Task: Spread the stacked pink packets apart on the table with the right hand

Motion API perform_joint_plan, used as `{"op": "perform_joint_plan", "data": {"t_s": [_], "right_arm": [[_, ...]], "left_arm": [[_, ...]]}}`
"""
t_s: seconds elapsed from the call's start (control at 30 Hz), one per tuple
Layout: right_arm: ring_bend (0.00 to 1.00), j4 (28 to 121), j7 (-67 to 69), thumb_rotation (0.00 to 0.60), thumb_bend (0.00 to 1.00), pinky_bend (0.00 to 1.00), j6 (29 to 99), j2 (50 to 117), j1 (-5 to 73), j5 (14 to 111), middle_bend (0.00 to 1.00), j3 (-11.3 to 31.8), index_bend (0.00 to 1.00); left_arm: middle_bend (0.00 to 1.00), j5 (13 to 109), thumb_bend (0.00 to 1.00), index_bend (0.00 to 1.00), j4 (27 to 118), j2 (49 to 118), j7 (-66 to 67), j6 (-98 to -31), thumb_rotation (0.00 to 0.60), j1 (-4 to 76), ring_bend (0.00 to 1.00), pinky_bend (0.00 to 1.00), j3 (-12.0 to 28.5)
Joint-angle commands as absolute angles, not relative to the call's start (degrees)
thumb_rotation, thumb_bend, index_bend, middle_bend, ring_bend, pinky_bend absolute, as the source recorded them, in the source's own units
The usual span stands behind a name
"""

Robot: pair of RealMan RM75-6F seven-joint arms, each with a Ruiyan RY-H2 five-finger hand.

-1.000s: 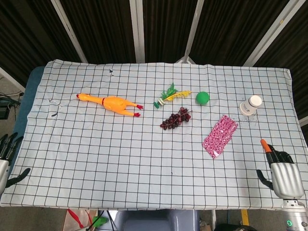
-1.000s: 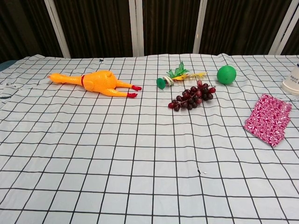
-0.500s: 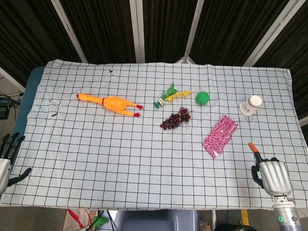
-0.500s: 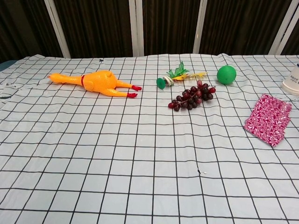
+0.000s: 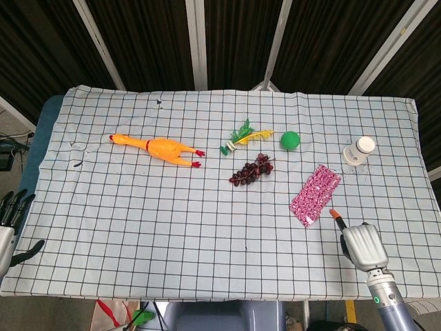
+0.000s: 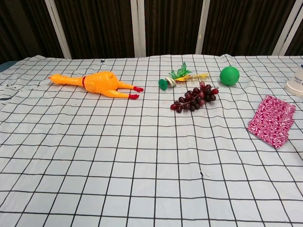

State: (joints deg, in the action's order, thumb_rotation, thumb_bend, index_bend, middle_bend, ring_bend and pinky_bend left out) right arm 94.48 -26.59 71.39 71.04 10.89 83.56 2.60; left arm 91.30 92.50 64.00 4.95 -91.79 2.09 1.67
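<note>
The pink patterned packets (image 5: 315,195) lie stacked in one slanted pile on the right part of the checked tablecloth (image 5: 138,227); the chest view shows the pile (image 6: 272,120) at its right edge. My right hand (image 5: 362,245) hovers near the front edge, just right of and nearer than the pile's near end. Its orange-tipped finger (image 5: 335,216) points at that end from a short gap away, and it holds nothing. My left hand (image 5: 10,221) stays off the table's left front corner with fingers spread, empty. Neither hand appears in the chest view.
A white bottle (image 5: 360,150) stands just behind the pile at the right. A green ball (image 5: 290,140), dark grapes (image 5: 251,169) and a green-yellow feather toy (image 5: 242,136) sit left of it. A rubber chicken (image 5: 160,147) lies at centre left.
My right hand has moved left and forward from the right front corner, closing on the pile's near end. The packets and my left hand have not moved.
</note>
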Motion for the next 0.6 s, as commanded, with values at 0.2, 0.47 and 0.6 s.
{"op": "perform_joint_plan", "data": {"t_s": [0.2,0.47,0.6], "right_arm": [[0.83,94.1,-34.6,0.600,0.73,0.62,63.9,74.1,15.6,77.8,0.82,3.1,0.18],[0.83,93.9,-39.6,0.600,0.73,0.62,61.1,77.1,18.2,73.5,0.82,3.1,0.18],[0.83,93.7,-41.7,0.600,0.73,0.62,60.2,78.4,19.6,70.9,0.82,3.5,0.18]], "left_arm": [[0.04,90.9,0.27,0.10,92.6,64.2,5.5,-91.4,0.600,2.2,0.03,0.17,1.8],[0.04,90.5,0.27,0.10,92.6,64.0,5.2,-91.4,0.600,2.2,0.03,0.17,1.9],[0.04,90.6,0.27,0.10,92.6,64.0,5.2,-91.4,0.600,2.2,0.03,0.17,1.9]]}}
